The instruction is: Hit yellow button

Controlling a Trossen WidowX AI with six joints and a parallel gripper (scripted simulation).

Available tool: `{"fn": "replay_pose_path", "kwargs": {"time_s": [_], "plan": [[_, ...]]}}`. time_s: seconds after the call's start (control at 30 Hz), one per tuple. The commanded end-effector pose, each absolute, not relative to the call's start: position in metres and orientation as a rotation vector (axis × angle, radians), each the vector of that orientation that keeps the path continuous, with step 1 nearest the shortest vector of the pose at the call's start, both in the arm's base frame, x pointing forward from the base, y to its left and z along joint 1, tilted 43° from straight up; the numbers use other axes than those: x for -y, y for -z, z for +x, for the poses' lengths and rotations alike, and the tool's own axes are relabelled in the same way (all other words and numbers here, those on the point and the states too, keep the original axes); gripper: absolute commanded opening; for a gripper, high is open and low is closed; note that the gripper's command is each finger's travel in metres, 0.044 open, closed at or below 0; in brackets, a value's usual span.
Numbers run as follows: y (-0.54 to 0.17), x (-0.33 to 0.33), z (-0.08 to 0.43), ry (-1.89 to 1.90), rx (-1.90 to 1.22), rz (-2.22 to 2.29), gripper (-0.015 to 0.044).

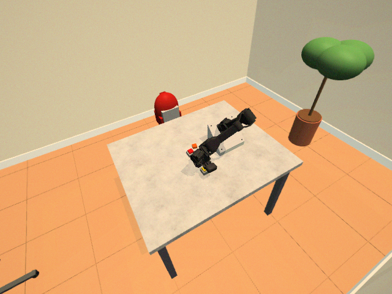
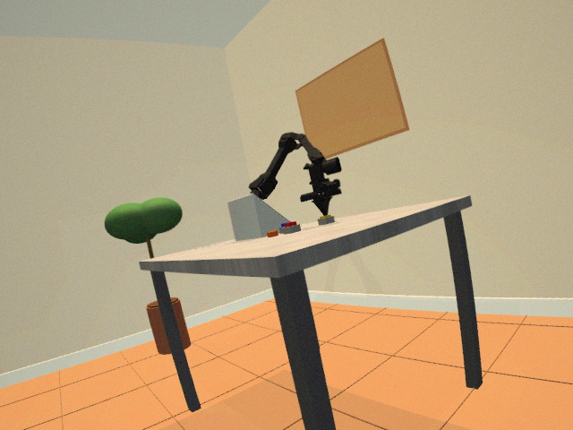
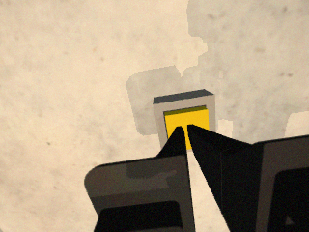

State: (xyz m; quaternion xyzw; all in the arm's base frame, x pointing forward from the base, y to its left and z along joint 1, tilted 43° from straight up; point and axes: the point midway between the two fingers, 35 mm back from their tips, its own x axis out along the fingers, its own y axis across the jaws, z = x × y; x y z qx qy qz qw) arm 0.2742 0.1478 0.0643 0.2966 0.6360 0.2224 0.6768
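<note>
One arm is mounted on one grey wedge base (image 2: pixel 252 217) on the table (image 1: pixel 177 202). Its single gripper (image 3: pixel 182 130) points straight down, with both fingers brought together, tips nearly meeting and nothing between them.

One yellow button (image 3: pixel 185 118) sits in a grey housing on the table, directly under the fingertips. In the wrist view the tips overlap the near part of the yellow cap. In the exterior view the gripper point reaches the top of the yellow button (image 2: pixel 326 216); whether the cap is depressed cannot be determined from this angle.

Other items on the table, counted:
- one red button (image 1: pixel 190 150) in a grey housing, beside the arm's wrist;
- one orange block (image 1: pixel 194 145), just behind the red button;
- one blue item (image 2: pixel 285 224), probably a block, visible only in the exterior view next to the red button.
</note>
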Motion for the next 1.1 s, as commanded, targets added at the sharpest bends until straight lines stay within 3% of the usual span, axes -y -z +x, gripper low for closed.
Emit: {"fn": "replay_pose_path", "kwargs": {"time_s": [0.0,0.7,0.9,1.03,1.07], "plan": [[-0.061,-0.148,0.273,-0.491,-1.439,0.668,0.0020],[-0.085,-0.126,0.271,-0.490,-1.439,0.667,0.0020],[-0.147,-0.106,0.258,-0.489,-1.439,0.666,0.0178],[-0.149,-0.106,0.257,-0.489,-1.439,0.666,0.0283],[-0.149,-0.106,0.257,-0.489,-1.439,0.666,0.0283]]}}
